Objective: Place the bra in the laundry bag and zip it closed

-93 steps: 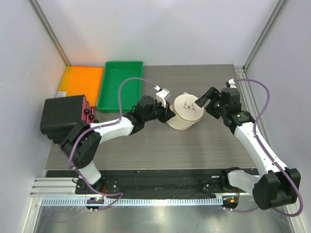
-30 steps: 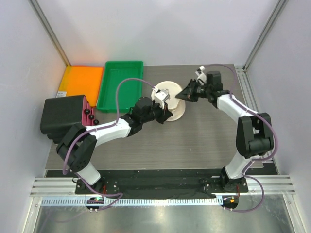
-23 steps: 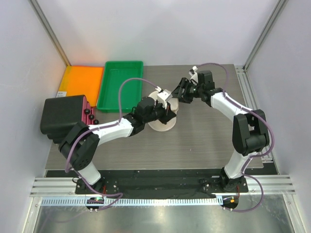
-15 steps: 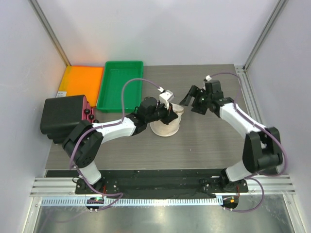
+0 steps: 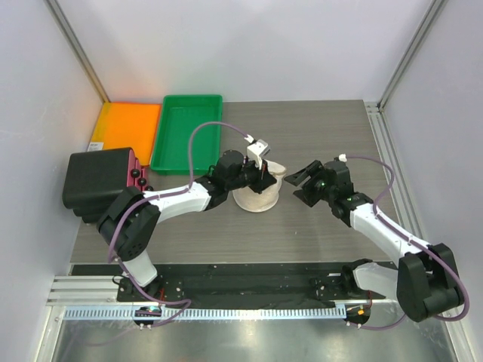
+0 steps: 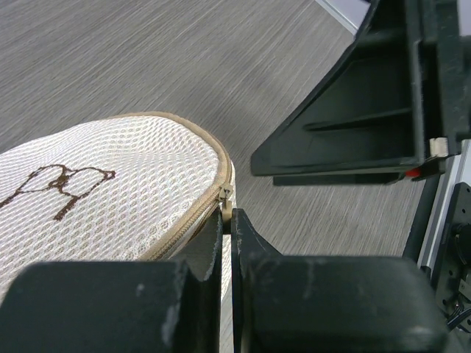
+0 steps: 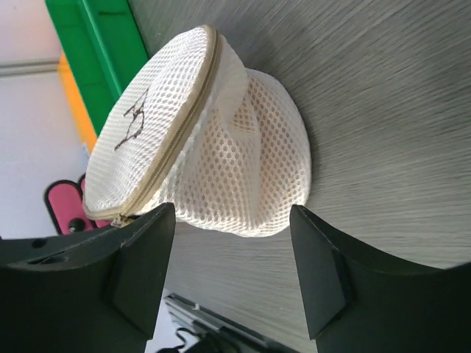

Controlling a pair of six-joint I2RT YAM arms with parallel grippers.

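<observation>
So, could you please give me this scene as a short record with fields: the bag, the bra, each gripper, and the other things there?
bag: stands on the table, lid tilted, zip shut along the part that shows
bra: not in view
left gripper: shut on the zip pull at the bag's rim
right gripper: open, to the right of the bag, apart from it
others: green tray, orange tray, black box, all on the left
</observation>
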